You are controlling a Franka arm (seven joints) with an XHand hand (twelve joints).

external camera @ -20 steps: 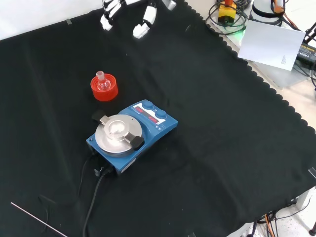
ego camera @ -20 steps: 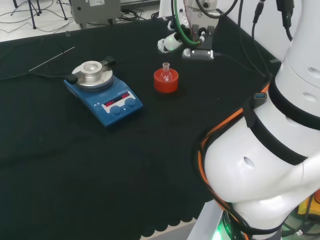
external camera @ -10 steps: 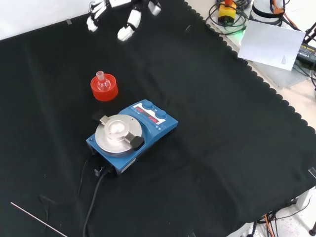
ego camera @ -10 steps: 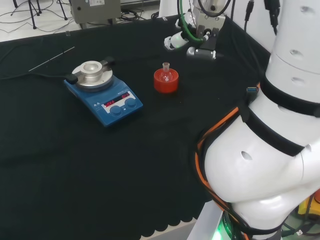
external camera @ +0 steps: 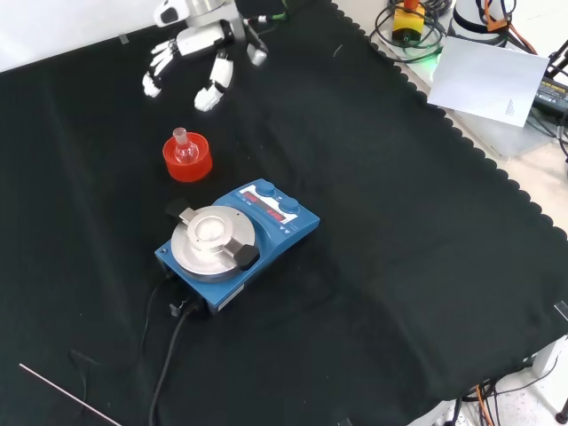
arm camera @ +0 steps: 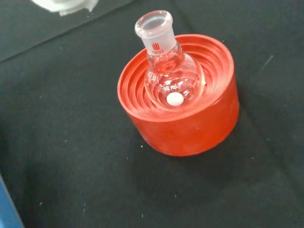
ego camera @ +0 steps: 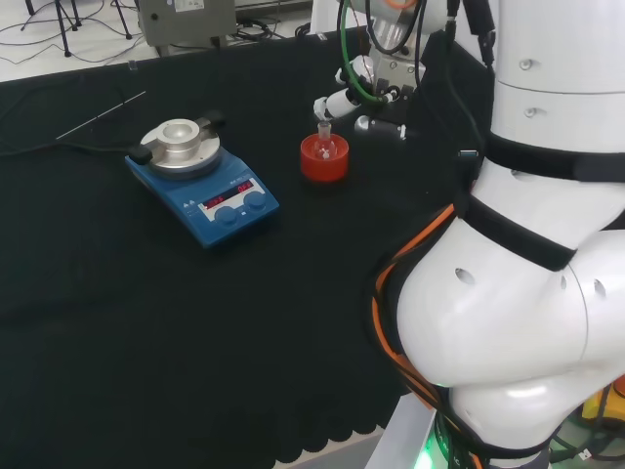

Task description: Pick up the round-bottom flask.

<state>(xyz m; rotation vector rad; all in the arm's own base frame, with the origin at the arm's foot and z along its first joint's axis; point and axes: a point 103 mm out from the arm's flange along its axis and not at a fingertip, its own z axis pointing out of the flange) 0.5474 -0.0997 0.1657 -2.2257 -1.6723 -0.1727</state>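
Note:
A small clear round-bottom flask (arm camera: 170, 78) sits upright in a red ribbed ring stand (arm camera: 190, 128) on the black cloth, with a small white piece at its bottom. In the front view the flask (external camera: 184, 148) and stand (external camera: 188, 161) lie just below the hand (external camera: 200, 44), whose fingers are spread and relaxed, holding nothing. In the head view the hand (ego camera: 344, 100) hovers just beyond and right of the flask (ego camera: 324, 140) on its stand (ego camera: 324, 161), apart from it.
A blue hotplate stirrer (external camera: 235, 240) with a round metal top stands near the stand, its cable (external camera: 169, 355) running toward the front edge. A thin metal rod (ego camera: 101, 114) lies at the far left in the head view. The arm's white links (ego camera: 527, 244) rise at the right.
The hand has come down and closer to the flask, left and lower in the front view. The flask, stand and hotplate have not moved.

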